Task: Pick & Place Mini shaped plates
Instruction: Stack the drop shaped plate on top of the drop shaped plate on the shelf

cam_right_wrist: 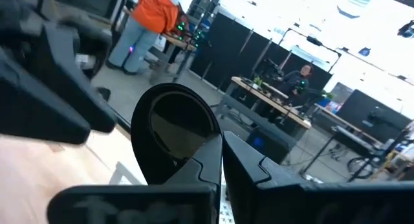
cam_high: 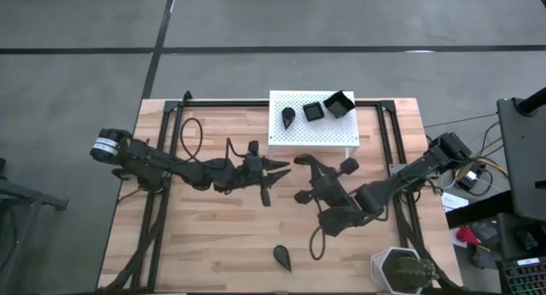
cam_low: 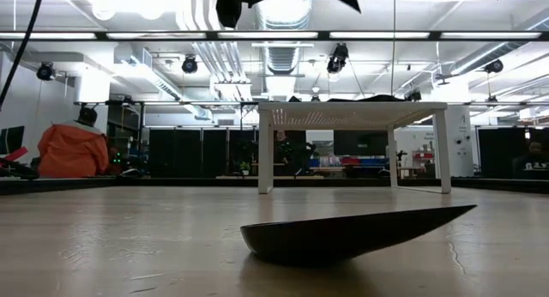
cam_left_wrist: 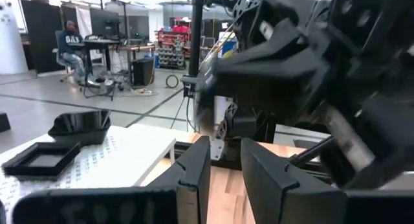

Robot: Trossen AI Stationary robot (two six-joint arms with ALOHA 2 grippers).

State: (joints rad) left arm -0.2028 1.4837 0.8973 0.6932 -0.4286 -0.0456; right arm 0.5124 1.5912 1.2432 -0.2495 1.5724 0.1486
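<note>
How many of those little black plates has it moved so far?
Three plates already sit on the white stand. The right gripper is shut on a teardrop plate above the table. One teardrop plate is left on the wood. The left gripper waits empty nearby.

white perforated stand (cam_high: 314, 131), potted plant (cam_high: 401, 271), wooden table (cam_high: 213, 244)

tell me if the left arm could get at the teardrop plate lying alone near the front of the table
Probably yes. The teardrop plate lies alone on bare wood, nothing over or beside it, and the left gripper hovers nearby holding nothing. The right gripper, shut on another teardrop plate, is off toward the white stand.
</note>
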